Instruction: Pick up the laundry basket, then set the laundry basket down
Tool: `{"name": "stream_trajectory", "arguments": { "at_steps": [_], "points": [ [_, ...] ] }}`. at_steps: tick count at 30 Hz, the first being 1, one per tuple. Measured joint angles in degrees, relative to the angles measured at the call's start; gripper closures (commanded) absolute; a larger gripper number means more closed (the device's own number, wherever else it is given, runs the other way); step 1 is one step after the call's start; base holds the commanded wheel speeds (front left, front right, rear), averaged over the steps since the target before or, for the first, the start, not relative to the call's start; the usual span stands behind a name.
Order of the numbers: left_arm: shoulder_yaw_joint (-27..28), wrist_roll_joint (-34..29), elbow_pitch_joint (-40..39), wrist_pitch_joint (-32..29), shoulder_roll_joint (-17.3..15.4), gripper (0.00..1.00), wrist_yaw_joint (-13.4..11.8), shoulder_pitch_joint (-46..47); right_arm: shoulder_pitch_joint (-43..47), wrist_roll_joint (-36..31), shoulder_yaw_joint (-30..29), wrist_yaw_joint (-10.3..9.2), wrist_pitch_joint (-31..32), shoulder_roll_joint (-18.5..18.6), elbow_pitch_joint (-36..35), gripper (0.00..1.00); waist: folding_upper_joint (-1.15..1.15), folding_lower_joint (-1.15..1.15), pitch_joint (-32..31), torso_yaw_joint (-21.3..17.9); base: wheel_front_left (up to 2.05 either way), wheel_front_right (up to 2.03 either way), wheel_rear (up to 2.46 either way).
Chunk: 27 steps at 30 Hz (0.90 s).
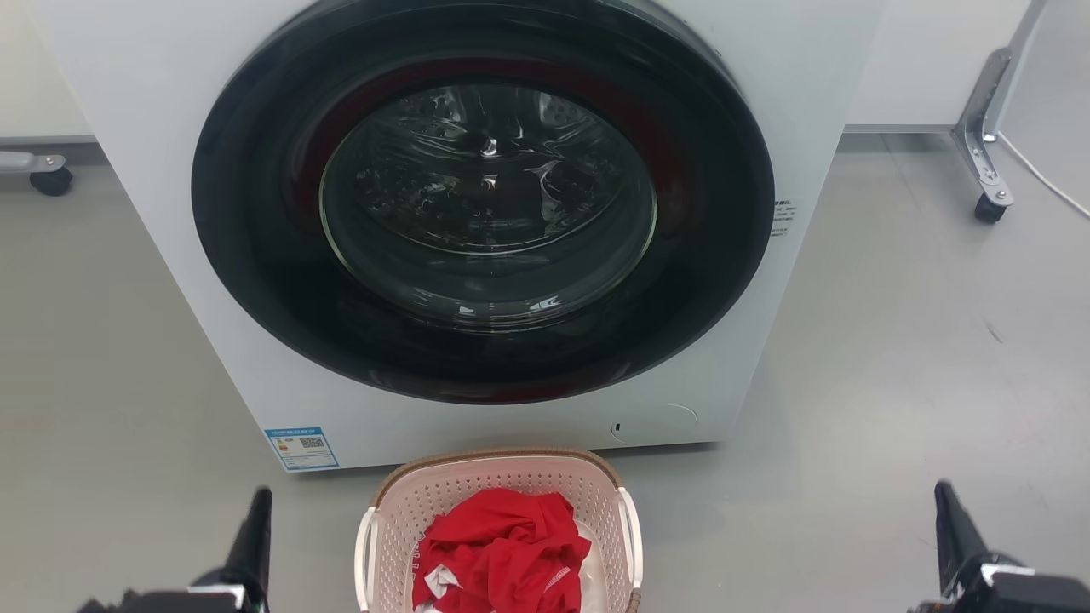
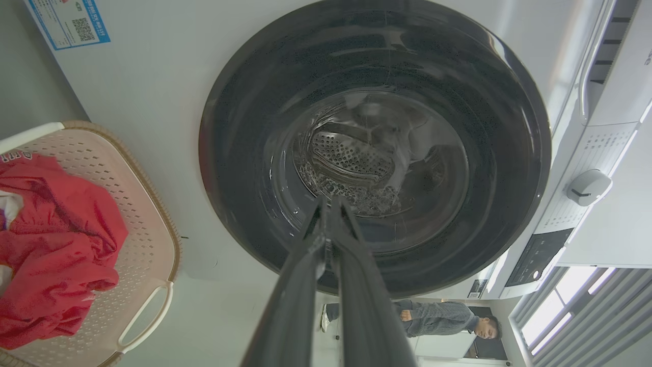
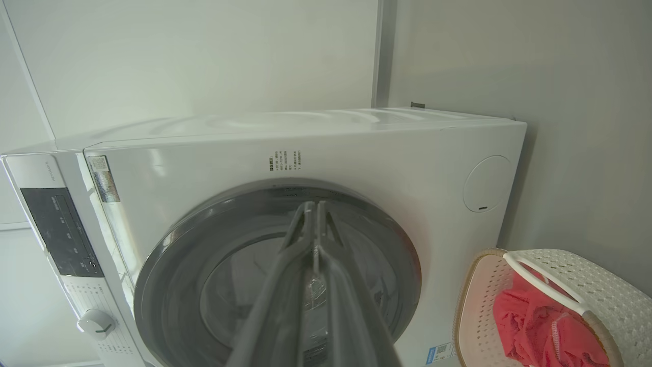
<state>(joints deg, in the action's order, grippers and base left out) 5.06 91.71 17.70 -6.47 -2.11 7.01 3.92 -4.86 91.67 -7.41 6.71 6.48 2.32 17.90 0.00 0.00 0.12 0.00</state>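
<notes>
The laundry basket (image 1: 502, 481) stands on the floor just in front of the washing machine, bottom centre of the head view. It is pale pink with perforated walls, a brown rim and white side handles, and holds red clothing (image 1: 502, 553). My left gripper (image 1: 255, 519) is at the lower left, well left of the basket, apart from it. My right gripper (image 1: 949, 515) is at the lower right, farther from it. Both are shut with nothing held: the left wrist view shows the left gripper (image 2: 328, 204) closed beside the basket (image 2: 147, 214); the right wrist view shows the right gripper (image 3: 313, 209) closed, the basket (image 3: 476, 306) at lower right.
The white washing machine (image 1: 766, 85) with its round dark door (image 1: 485, 196) shut stands right behind the basket. Grey floor (image 1: 894, 358) spreads on both sides. Wheeled frame legs (image 1: 988, 183) stand at the far right and far left. A person (image 2: 438, 318) stands in the background.
</notes>
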Motion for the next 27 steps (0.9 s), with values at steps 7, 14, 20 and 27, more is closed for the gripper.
{"name": "stream_trajectory", "arguments": {
  "at_steps": [7,14,20,27],
  "points": [
    [-0.77,-0.01,2.10,0.62,0.57,0.00,-0.03,-2.93,2.38,-0.02,1.07,-0.15,-0.59,-0.87,2.45,0.00,0.00,0.00,0.00,0.00,0.00,0.00,0.00],
    [-2.13,-0.87,1.31,2.07,0.55,0.00,-0.26,-2.93,2.38,-1.07,2.54,-0.23,-2.05,-0.87,2.05,0.00,0.00,0.00,0.02,-0.03,0.00,0.00,0.00],
    [-2.61,-3.77,-0.13,3.15,0.52,0.00,-1.07,-2.96,2.38,-3.57,3.58,-1.26,-3.25,-0.86,1.07,0.00,0.00,0.00,0.06,-0.04,0.00,0.00,0.00],
    [-3.86,-8.82,-2.30,4.66,0.49,0.00,-2.65,-2.99,2.37,-9.13,5.10,-2.76,-4.85,-0.85,-0.25,0.00,0.00,0.00,0.14,-0.07,0.00,0.00,0.00]
  ]
}}
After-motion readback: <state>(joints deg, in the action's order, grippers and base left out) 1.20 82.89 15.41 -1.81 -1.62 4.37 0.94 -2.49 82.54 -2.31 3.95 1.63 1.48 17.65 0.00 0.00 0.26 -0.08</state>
